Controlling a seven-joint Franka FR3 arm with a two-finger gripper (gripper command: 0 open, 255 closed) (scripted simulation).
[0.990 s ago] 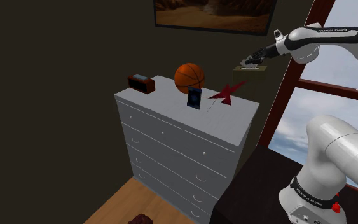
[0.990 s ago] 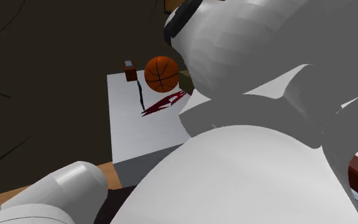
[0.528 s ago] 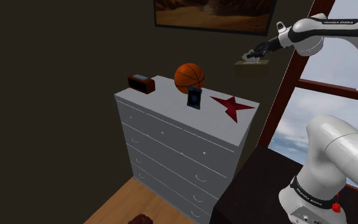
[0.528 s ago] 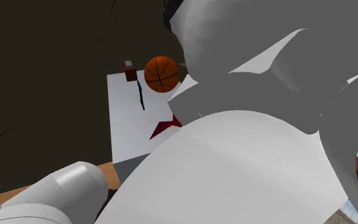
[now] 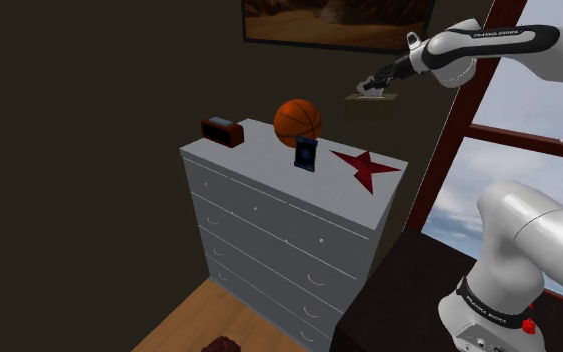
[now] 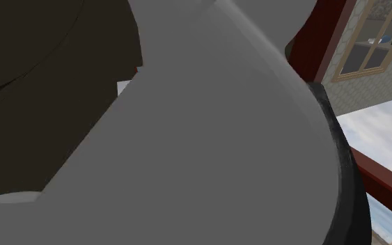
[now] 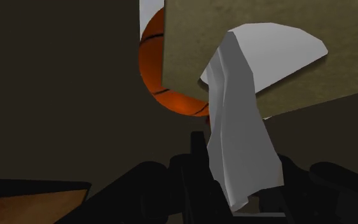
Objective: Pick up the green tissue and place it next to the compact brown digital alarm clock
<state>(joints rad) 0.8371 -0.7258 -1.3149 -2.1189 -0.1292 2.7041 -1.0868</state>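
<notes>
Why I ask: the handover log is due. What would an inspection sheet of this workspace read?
Surface: white dresser top, level.
Job's things: olive tissue box held in the air, right of the basketball in the shoulder view, with its white tissue pulled up; brown alarm clock on the dresser's far left corner.
Clutter: basketball, small dark blue upright card and flat red star.
Grippers: gripper shut on the tissue, with the box hanging below.
Cables: nothing seen.
Surroundings: framed picture, window, wooden floor.
</notes>
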